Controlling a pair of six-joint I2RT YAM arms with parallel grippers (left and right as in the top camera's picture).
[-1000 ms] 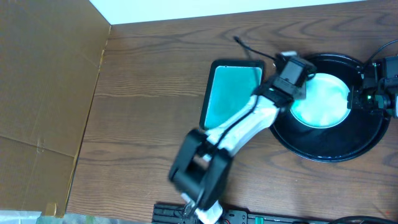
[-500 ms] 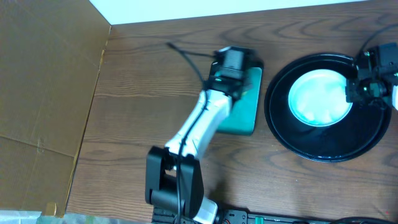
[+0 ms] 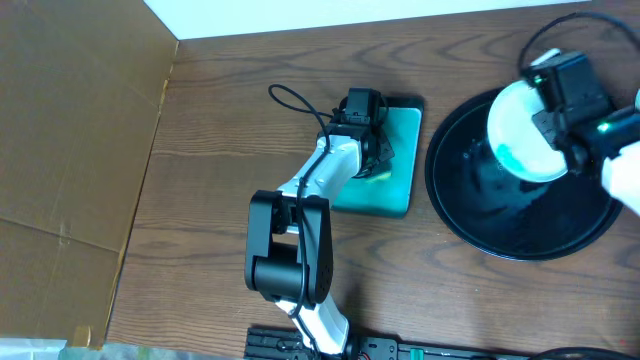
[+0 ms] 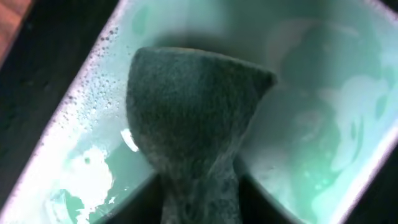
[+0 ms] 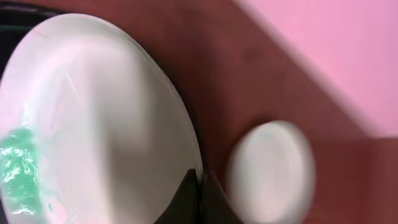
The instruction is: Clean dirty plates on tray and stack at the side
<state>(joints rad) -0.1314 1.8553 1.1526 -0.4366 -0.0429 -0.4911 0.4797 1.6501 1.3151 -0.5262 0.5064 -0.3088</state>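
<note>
My right gripper [image 3: 548, 118] is shut on the rim of a white plate [image 3: 515, 135] and holds it tilted above the black round tray [image 3: 500, 230]. In the right wrist view the jaws [image 5: 199, 186] pinch the plate's edge [image 5: 93, 124], and a teal smear shows at its lower left. A second, blurred white round plate [image 5: 270, 171] lies on the brown table beyond it. My left gripper [image 3: 374, 158] is shut on a dark grey sponge [image 4: 193, 106] and holds it over the soapy teal rectangular tray [image 4: 311, 124]. No plate lies on the black tray in the overhead view.
The teal rectangular tray [image 3: 395, 195] sits left of the black tray. A cardboard panel [image 3: 70, 150] covers the left side. A black cable [image 3: 290, 95] loops behind the left wrist. The table's far edge meets a white wall.
The left arm swung from the plate on the black tray over to the teal tray with the sponge. The right gripper took the plate's rim and lifted it off the black tray.
</note>
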